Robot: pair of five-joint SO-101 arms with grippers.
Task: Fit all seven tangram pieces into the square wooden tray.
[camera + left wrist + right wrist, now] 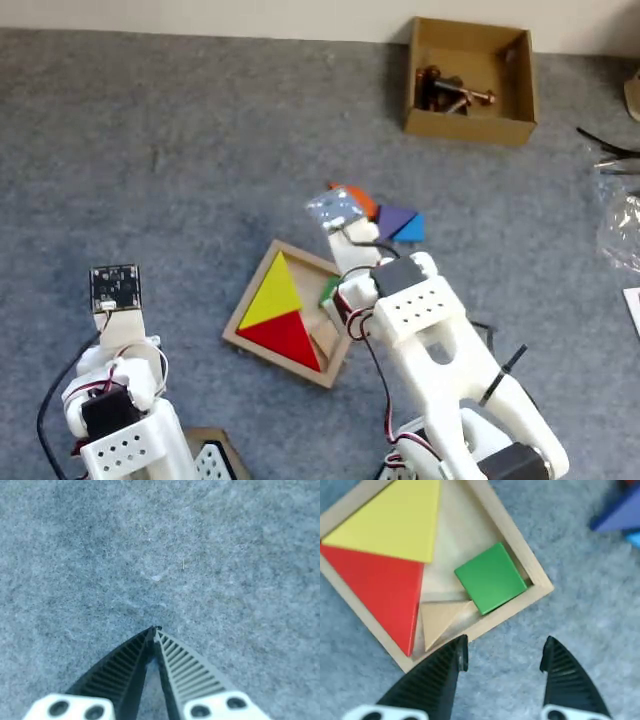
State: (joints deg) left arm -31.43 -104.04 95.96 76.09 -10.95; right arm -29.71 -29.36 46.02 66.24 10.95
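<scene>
Right claw (506,655): gaping wide, gripping nothing, hovering over the felt just outside the tray's rim, near the green square (491,577).
Left claw (156,630): fingers pressing tip to tip, holding nothing, hanging above bare grey felt.
Tray (496,620): carrying the yellow triangle (395,517), red triangle (380,587), green square and a small wood-coloured triangle (437,620).
Loose pieces: orange piece (358,200), purple piece (395,220) and blue piece (410,230) lying clustered near the tray.

Bright, even light falls from above: only soft, short shadows lie beside the tray (251,289) on the grey worktop (150,150).
</scene>
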